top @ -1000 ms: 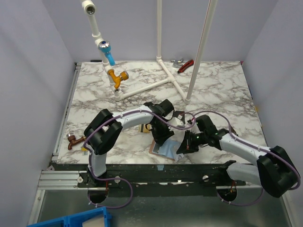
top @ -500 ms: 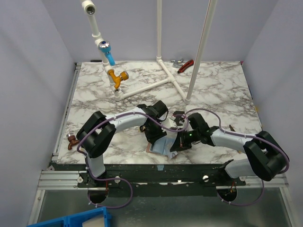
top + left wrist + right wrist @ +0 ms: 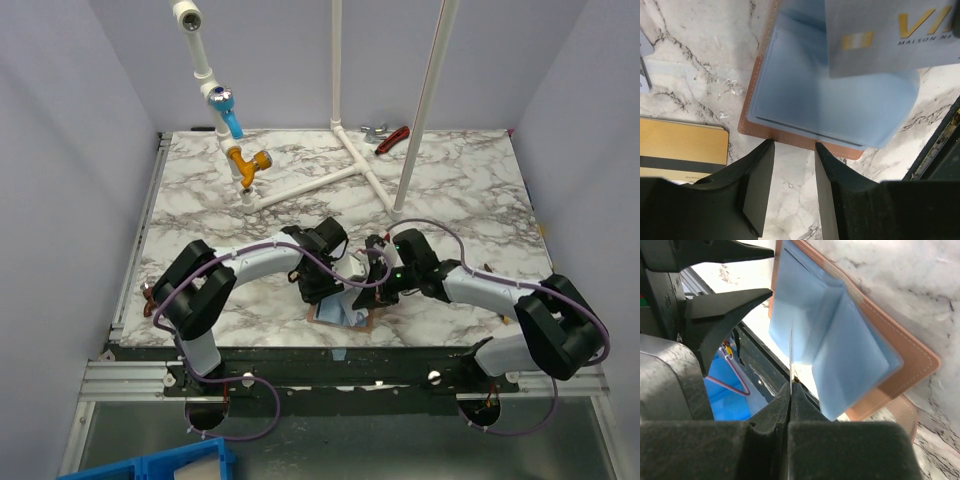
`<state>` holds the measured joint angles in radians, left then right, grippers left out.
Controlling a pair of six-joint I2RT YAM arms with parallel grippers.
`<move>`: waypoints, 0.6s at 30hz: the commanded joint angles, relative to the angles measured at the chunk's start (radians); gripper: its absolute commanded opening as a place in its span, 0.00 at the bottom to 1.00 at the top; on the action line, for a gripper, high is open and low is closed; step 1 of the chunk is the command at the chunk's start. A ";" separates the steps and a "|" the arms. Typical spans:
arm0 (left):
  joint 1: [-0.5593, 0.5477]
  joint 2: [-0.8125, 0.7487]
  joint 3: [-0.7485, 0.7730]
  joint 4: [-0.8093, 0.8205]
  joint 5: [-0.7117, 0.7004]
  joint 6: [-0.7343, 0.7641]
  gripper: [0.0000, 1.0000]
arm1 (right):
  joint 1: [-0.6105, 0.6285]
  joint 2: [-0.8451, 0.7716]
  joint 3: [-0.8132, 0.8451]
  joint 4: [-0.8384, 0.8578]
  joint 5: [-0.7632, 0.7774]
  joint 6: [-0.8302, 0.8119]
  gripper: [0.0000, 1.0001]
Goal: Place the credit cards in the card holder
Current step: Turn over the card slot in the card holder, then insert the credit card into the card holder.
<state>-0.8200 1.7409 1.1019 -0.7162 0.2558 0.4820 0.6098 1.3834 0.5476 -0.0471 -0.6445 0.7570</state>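
Note:
The card holder [image 3: 342, 314] lies open near the table's front edge, tan-brown outside with light blue pockets [image 3: 835, 100] inside; it also shows in the right wrist view [image 3: 910, 365]. My right gripper [image 3: 373, 289] [image 3: 791, 390] is shut on a silvery-grey credit card [image 3: 880, 45] with gold lettering, seen edge-on [image 3: 791, 347], held just over the pockets. My left gripper [image 3: 321, 290] [image 3: 794, 150] is open and empty, its fingertips at the holder's stitched edge. A gold card with a dark stripe [image 3: 680, 147] lies flat on the marble beside the holder. The black and light blue cards are not visible.
A white pipe frame [image 3: 345, 165] with yellow and blue valves [image 3: 248, 158] stands at the back. A red-handled tool [image 3: 392, 138] lies far back. A brass fitting [image 3: 152, 297] sits at the left edge. A grey card edge [image 3: 643, 70] lies left of the holder.
My right gripper has moved left and away from the front edge with the grey card, ending over the open holder. My left gripper has shifted left to the holder's edge.

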 commanded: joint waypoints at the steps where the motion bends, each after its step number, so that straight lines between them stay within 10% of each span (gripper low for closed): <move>1: 0.019 -0.050 -0.010 0.003 -0.012 0.032 0.40 | 0.008 0.037 0.038 0.016 -0.031 -0.016 0.01; 18: 0.034 -0.145 -0.109 0.080 0.037 0.217 0.40 | 0.039 0.172 0.029 0.160 -0.025 0.012 0.01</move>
<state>-0.7784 1.6131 1.0348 -0.7044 0.2668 0.6025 0.6426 1.5871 0.5919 0.0826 -0.6830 0.7586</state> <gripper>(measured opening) 0.399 0.010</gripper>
